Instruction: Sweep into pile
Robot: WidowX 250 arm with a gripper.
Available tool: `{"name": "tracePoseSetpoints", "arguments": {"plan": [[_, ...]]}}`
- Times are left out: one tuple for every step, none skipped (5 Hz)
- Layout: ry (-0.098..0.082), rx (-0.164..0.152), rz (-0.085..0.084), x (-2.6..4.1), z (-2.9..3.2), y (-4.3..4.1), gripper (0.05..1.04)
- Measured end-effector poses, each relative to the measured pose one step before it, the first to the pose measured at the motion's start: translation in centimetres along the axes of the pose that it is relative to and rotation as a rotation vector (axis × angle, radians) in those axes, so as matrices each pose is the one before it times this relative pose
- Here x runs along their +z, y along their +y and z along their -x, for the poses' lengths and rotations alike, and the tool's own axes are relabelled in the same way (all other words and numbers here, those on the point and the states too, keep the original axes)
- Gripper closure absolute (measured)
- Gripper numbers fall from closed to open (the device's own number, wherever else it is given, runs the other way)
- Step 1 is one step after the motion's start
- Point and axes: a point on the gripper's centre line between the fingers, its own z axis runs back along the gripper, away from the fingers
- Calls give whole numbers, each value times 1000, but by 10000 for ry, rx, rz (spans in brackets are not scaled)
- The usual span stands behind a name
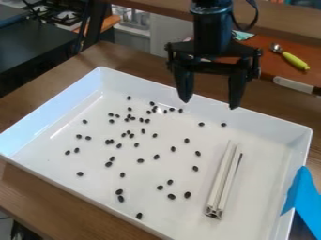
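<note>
Black beans point(140, 161) dot the tray point(266, 183), bar point(220, 178) near its right edge; gripper point(210, 104) above its far edge, jaws spread.

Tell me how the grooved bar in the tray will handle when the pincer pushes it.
The bar is probably stiff, given its straight, metal-looking length. Its squarish end suggests it would slide rather than roll. The smooth, shiny tray may let it skid or swivel if pushed off-centre.

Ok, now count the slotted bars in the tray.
1: the pale slotted bar lies flat on the right side of the white tray, with the dark beans mostly to its left.
</note>
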Motion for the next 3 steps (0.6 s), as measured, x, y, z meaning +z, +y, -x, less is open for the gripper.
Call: {"name": "tracePoseSetpoints", "arguments": {"plan": [[280,75,-126,-973,276,199,83],[-130,-441,-401,-1573,1377,-1266,84],[-36,115,-41,-1402,665,-636,83]]}}
